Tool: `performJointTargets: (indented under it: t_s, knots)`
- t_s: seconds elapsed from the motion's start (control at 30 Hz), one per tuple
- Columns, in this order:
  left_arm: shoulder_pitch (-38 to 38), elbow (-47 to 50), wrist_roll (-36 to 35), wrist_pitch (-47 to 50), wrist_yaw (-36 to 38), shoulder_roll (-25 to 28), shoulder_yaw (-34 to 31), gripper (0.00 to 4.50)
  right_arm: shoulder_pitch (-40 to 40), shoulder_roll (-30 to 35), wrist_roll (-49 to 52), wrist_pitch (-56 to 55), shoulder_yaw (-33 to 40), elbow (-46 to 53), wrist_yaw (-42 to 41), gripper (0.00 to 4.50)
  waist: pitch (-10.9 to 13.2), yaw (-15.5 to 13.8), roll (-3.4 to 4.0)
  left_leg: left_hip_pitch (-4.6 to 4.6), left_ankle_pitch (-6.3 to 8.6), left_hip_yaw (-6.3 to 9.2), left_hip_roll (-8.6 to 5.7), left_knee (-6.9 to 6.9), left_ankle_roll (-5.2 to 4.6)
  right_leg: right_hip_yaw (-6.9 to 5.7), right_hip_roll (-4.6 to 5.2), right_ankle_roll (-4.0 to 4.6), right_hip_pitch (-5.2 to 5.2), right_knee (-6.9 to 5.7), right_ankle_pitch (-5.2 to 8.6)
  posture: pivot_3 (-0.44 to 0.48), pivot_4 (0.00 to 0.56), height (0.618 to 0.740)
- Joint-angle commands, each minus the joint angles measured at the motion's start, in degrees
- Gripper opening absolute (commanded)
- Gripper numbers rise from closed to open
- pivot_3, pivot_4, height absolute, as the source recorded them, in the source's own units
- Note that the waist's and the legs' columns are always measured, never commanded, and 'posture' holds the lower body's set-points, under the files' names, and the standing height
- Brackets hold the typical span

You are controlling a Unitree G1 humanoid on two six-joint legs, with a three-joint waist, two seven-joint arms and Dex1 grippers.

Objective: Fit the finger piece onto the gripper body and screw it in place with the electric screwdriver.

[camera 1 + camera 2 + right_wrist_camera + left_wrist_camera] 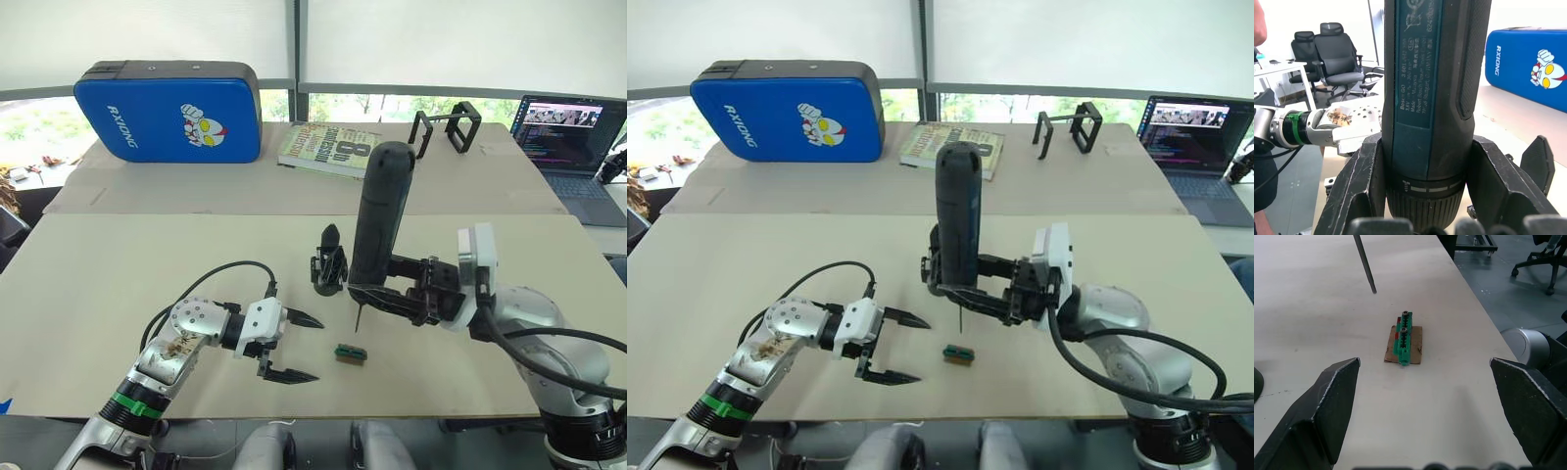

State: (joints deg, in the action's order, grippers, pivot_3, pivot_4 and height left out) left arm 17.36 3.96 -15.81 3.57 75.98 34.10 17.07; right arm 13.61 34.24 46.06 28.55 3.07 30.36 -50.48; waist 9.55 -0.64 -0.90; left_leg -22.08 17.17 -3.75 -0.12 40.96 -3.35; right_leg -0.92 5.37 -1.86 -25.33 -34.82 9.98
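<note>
My right claw (965,294) is closed around the electric screwdriver (380,220), upright, its bit above the counter (118,284) near the gripper body (329,264). My left claw (294,348) is wide open and empty, facing a small green part (1404,339). I judge the screwing step is not yet done; next I must bring the bit to the screw.

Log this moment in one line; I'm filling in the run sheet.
left gripper: open, empty, facing green screw holder | right gripper: shut on electric screwdriver, upright, bit above table | gripper body: standing on table

blue case (168,110), green connector (350,353), black electric screwdriver (380,211)
</note>
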Motion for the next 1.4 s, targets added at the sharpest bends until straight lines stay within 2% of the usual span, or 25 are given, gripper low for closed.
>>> performJointTargets:
  t_s: [0.03, 1.4]
  knots:
    - [1.1, 0.6, 0.1, -1.0, 0.1, -0.5, 0.1, 4.50, -0.1, 1.1, 2.1, 0.2, 1.8, 3.1, -0.6, 1.91, 0.0, 0.0, 0.00, 0.01, 0.00, 0.00, 0.00, 0.01, 0.00, 0.00, 0.00, 0.00, 0.01, -0.01, 0.00, 0.000, 0.150, 0.740]
    - [2.8, -1.5, 1.1, -2.9, 0.4, -1.8, 0.9, 4.50, -3.7, 0.5, -4.1, -3.7, 0.4, -0.6, -6.1, 1.91, 0.0, 0.0, 0.00, 0.01, 0.00, 0.00, 0.00, 0.02, 0.00, 0.01, -0.01, 0.00, 0.02, -0.01, 0.00, 0.000, 0.150, 0.740]
